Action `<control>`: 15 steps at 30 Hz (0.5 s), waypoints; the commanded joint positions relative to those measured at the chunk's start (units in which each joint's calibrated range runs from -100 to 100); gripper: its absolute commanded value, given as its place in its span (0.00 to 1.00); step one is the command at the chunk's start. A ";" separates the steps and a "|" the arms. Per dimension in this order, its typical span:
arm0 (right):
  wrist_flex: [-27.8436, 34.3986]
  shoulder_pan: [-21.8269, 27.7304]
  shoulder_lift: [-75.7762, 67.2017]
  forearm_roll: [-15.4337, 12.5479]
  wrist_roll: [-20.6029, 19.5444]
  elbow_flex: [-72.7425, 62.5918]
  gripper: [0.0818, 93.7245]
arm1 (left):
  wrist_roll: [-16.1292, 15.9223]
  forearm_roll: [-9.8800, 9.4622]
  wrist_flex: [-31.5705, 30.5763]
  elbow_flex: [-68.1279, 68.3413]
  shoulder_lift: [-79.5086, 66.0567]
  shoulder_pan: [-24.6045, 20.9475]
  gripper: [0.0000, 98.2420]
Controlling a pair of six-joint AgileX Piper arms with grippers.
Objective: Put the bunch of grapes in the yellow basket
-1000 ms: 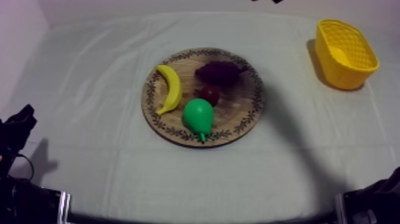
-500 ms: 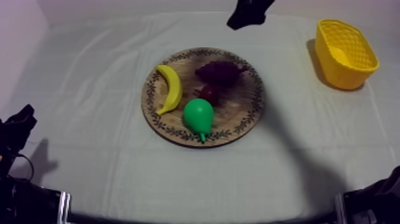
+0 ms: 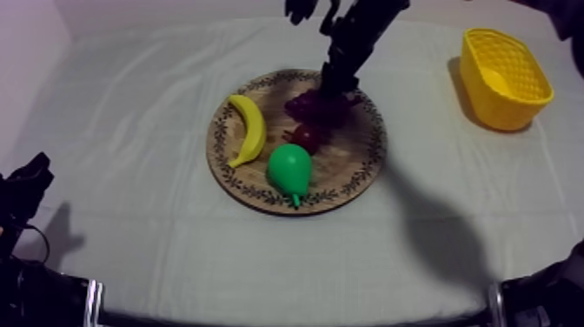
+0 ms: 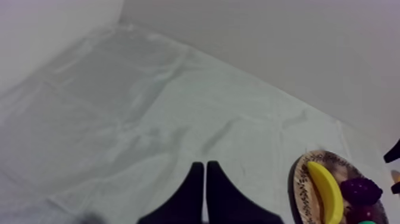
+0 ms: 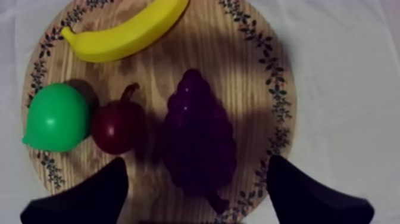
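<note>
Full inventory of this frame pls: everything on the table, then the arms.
cloth: 1, grey-white, covers the table
wooden board: 1, brown with patterned rim, middle of the table
banana: 1, yellow, left part of the board
pear: 1, green, near edge of the board
small red fruit: 1, dark red, mid-board between pear and grapes
bunch of grapes: 1, dark purple, far part of the board
basket: 1, yellow, far right of the table
left gripper: 1, black, shut, low at the table's left, away from the board
right gripper: 1, black, open, over the grapes with a finger at each side
</note>
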 commanded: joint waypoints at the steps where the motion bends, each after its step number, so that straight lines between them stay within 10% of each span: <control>1: 0.10 0.01 3.23 0.22 0.01 -0.92 0.84 | -0.02 -0.02 0.01 0.00 0.03 -0.01 0.00; 15: -0.99 -0.09 12.60 1.05 -0.56 -5.25 0.81 | -0.02 -0.02 0.01 0.00 0.03 -0.01 0.00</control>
